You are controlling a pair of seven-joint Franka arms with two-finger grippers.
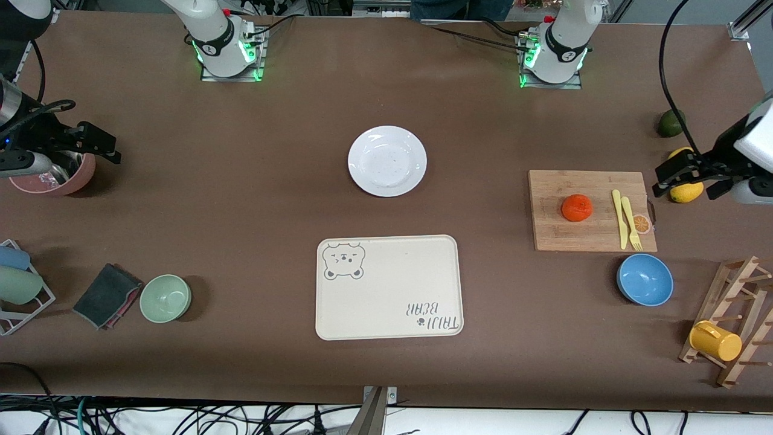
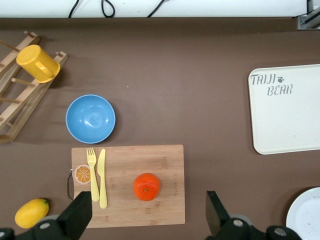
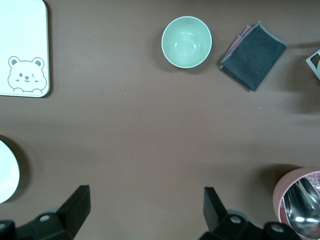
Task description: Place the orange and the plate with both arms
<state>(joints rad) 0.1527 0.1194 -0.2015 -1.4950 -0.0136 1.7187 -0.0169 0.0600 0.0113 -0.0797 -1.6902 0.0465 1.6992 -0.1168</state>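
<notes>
Taking the cream bear-print tray (image 1: 389, 287) as my landmark, smooth and rounded at its corners, I see the glossy round white plate (image 1: 387, 161) just farther from the front camera than it, flat on the brown matte counter (image 1: 241, 199). Toward the left arm's end, the dimpled orange (image 1: 577, 207) sits on a bamboo cutting board (image 1: 589, 181). The left gripper (image 1: 663, 180) hangs wide open and empty over a half-hidden lemon (image 1: 688, 192). The right gripper (image 1: 115, 154), also spread and empty, is over a pink bowl (image 1: 75, 179) holding shiny metal utensils.
</notes>
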